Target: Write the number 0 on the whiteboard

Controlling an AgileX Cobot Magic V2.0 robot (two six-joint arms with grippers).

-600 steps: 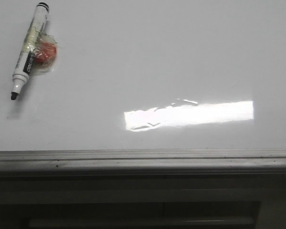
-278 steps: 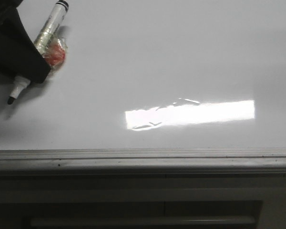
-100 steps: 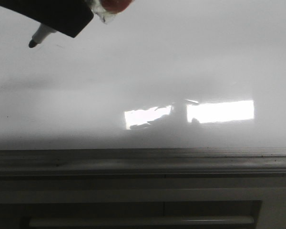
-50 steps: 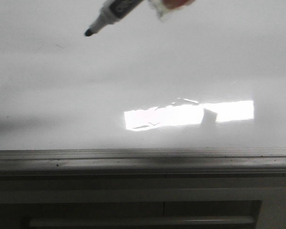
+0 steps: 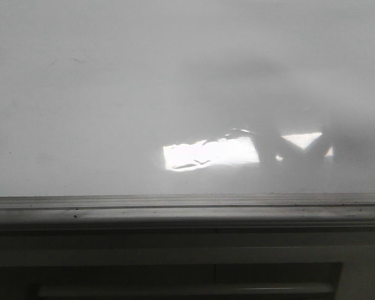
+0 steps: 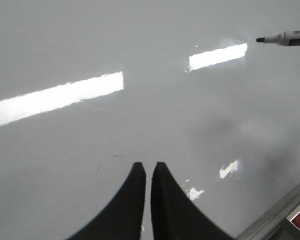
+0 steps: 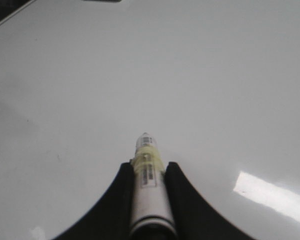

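Whiteboard (image 5: 112, 94) blank; marker (image 7: 149, 190) tip cut off.

Glossy smooth whiteboard (image 5: 175, 81), grey metal frame (image 5: 187, 209)

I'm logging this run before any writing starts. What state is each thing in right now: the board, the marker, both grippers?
whiteboard: lying flat, glossy, no 0 drawn yet.
marker: uncapped, clamped lengthwise between the right gripper's fingers; in the left wrist view its black tip appears to hang above the board.
right gripper: shut on the marker.
left gripper: shut, holding nothing, over the board.
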